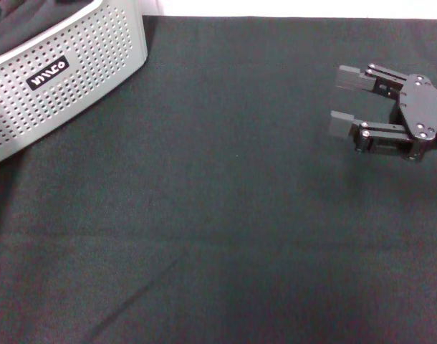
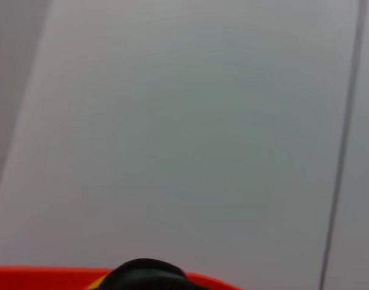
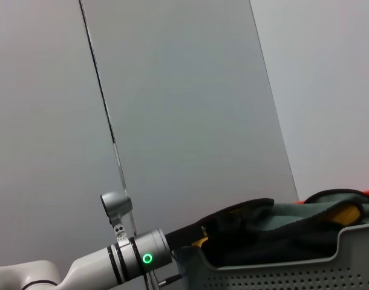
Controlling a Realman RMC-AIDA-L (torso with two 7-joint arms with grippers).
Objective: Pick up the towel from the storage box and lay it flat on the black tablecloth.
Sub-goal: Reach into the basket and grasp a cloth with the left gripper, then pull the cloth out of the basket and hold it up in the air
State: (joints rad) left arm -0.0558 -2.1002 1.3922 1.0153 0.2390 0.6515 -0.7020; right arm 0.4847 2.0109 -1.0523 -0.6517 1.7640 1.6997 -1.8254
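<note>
The storage box [image 1: 68,79], light grey with rows of round holes and a black label, stands at the far left corner of the black tablecloth [image 1: 226,236]. In the right wrist view the towel [image 3: 293,220] lies heaped in the storage box [image 3: 281,272], with grey, yellow and black-trimmed folds rising above the rim. My left arm [image 3: 133,258] reaches to the box's edge, and its end is hidden among the folds. My right gripper [image 1: 342,102] hovers open and empty over the cloth's right side, its fingers pointing toward the box.
A pale wall with a thin dark vertical seam [image 3: 103,96] rises behind the table. An orange strip [image 2: 45,278] with a dark rounded shape crosses the left wrist view close to the camera. A white edge [image 1: 290,8] borders the far side of the cloth.
</note>
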